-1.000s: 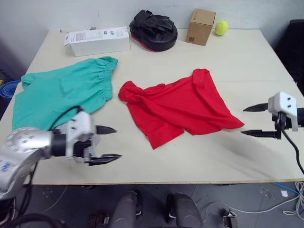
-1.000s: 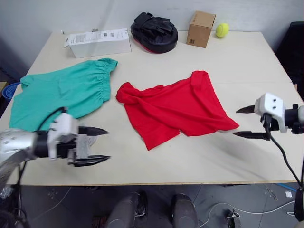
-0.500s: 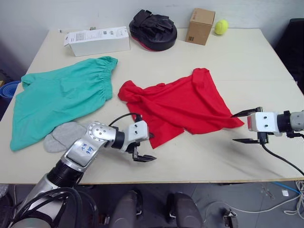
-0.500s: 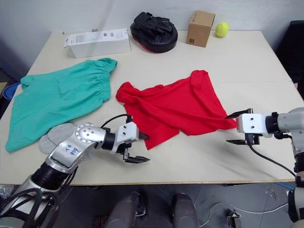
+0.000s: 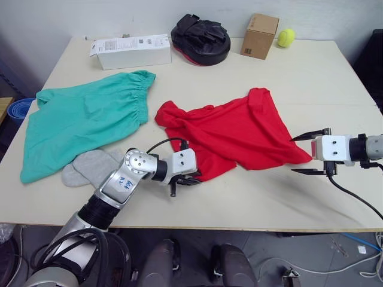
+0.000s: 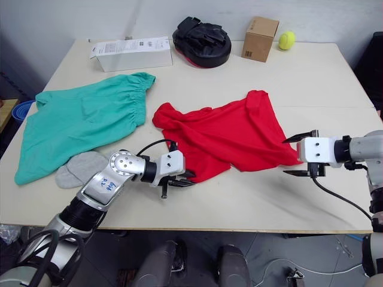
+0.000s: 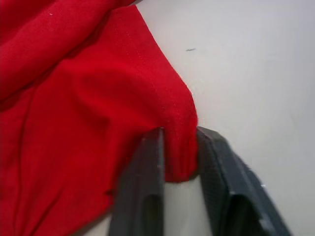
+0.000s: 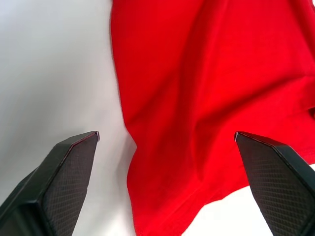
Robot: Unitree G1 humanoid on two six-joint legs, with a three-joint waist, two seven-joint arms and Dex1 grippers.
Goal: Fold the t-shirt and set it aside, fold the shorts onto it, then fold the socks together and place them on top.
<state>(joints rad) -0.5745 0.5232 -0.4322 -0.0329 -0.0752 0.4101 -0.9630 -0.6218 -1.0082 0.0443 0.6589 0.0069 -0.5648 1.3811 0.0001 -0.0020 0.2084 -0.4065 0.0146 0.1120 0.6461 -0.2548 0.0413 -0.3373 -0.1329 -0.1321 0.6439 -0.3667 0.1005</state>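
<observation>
Since half a second ago, the left gripper (image 5: 190,179) has slid forward and now pinches the near hem corner of the t-shirt (image 5: 239,134), its fingers (image 7: 142,187) clamped on a red fold. The right gripper (image 5: 306,154), jaws spread wide, has closed in on the shirt's right corner. One t-shirt lies crumpled mid-counter (image 5: 311,78), one pair of shorts (image 5: 84,119) to its left, and two socks (image 5: 90,166) overlap beside the shorts' near edge.

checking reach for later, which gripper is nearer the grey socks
Left. The left gripper is at the red t-shirt's near corner, fingers closed on its hem, a short way from the socks. The right gripper is open at the shirt's far corner, across the table.
</observation>
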